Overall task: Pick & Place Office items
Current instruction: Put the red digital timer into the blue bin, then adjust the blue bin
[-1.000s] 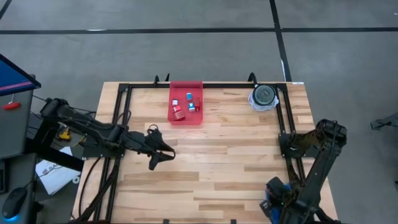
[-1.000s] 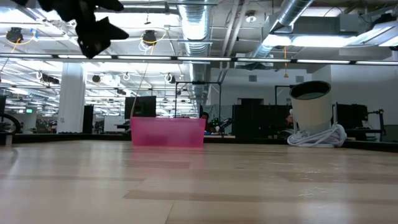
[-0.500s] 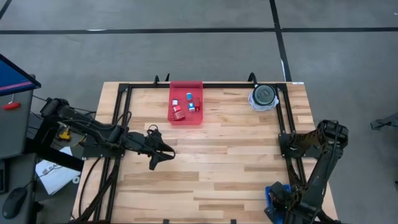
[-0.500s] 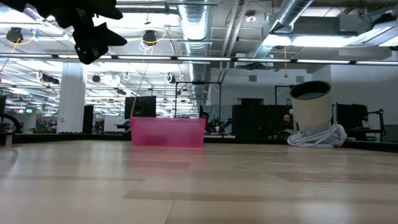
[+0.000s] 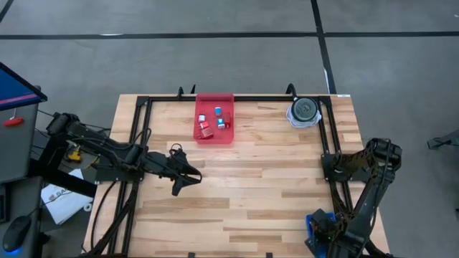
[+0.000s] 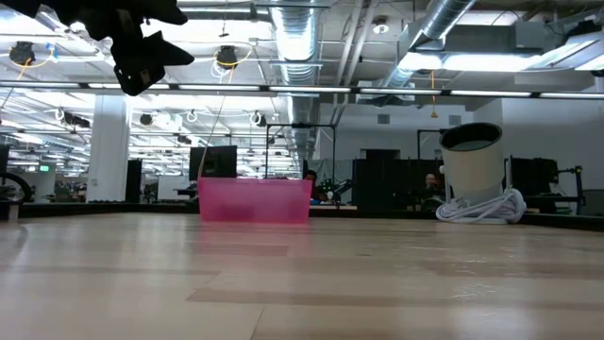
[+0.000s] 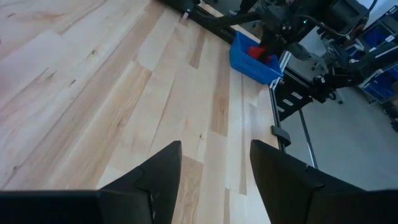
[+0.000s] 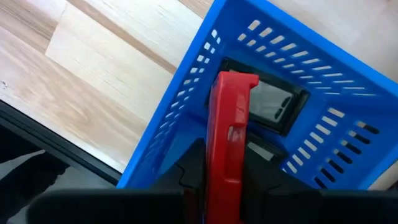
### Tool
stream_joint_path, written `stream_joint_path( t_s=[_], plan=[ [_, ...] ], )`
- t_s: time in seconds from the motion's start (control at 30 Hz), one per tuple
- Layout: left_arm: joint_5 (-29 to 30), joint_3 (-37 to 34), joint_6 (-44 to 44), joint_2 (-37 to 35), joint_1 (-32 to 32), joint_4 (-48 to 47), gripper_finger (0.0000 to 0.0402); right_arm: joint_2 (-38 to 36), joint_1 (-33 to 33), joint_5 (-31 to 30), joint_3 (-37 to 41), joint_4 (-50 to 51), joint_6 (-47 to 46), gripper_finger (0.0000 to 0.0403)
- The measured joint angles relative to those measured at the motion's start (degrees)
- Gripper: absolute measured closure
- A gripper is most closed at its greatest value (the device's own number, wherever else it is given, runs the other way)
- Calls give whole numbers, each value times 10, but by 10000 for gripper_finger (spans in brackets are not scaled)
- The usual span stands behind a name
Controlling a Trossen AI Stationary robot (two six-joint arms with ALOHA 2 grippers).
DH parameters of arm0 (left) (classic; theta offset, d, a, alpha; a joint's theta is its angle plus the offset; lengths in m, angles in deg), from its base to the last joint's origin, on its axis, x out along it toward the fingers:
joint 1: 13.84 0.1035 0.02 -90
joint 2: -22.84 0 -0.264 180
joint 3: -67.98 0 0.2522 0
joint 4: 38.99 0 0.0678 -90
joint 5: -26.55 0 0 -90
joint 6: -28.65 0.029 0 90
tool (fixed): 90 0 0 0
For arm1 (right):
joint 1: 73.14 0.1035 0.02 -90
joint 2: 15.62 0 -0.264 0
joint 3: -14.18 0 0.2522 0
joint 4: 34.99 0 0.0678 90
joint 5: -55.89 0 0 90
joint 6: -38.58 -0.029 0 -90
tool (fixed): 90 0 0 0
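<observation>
My right gripper (image 8: 225,182) hangs over the blue tray (image 8: 186,106) at the table's near right corner (image 5: 313,222), shut on a flat red piece (image 8: 229,118). A flat black rectangle (image 8: 267,102) lies on the tray's floor below it. The red tray (image 5: 215,118) at the far middle holds several small red and blue pieces (image 5: 219,123). My left gripper (image 5: 188,179) stands open above the table's left half, nothing between its fingers (image 7: 155,180); the low view has it high at the left (image 6: 142,59). My right gripper pinches the red piece's upper part (image 8: 225,163) between its two fingers, which point down from above. The piece stands on edge, its lower end (image 8: 235,81) over the black rectangle inside the blue tray. Whether it touches the tray's floor, I cannot tell.
A round grey-and-white object with a coiled white cable (image 5: 304,112) stands at the far right. A black frame (image 5: 237,98) runs along the table's far edge and down both sides. Bare wood (image 5: 251,179) lies between the two arms.
My right gripper has sunk a little toward the blue tray with the red piece still in its fingers. My left gripper has kept still.
</observation>
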Motion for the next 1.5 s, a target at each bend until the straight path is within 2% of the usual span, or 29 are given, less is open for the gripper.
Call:
stream_joint_path(
  t_s=[0.17,0.3,0.67,0.83,0.9,1.07,1.13,1.2,1.3,1.4,1.5],
  plan=[
    [0,0,1,0,0,0,214,0,0,-2,0,-1,0,355],
    [0,0,2,0,0,0,214,0,3,-40,0,-16,4,345],
    [-2,0,16,0,0,0,213,-1,-3,-55,0,-17,13,271],
    [-2,0,41,0,0,0,215,-9,-2,-51,-1,-9,13,257],
    [1,0,65,-2,0,2,217,-19,-2,-82,-10,11,13,259],
    [24,-5,113,-33,16,9,225,-55,-8,-204,-47,76,19,269],
    [28,-21,129,-57,35,11,236,-73,-9,-253,-56,97,19,270],
    [24,-52,143,-86,62,27,257,-90,-13,-273,-59,105,20,270],
    [-21,-112,160,-118,128,77,309,-107,-18,-295,-58,115,29,270],
    [-126,-157,164,-110,208,153,376,-119,-19,-313,-58,121,35,270],
    [-204,-179,173,-90,275,233,392,-126,-23,-314,-58,125,35,270]
  ],
)
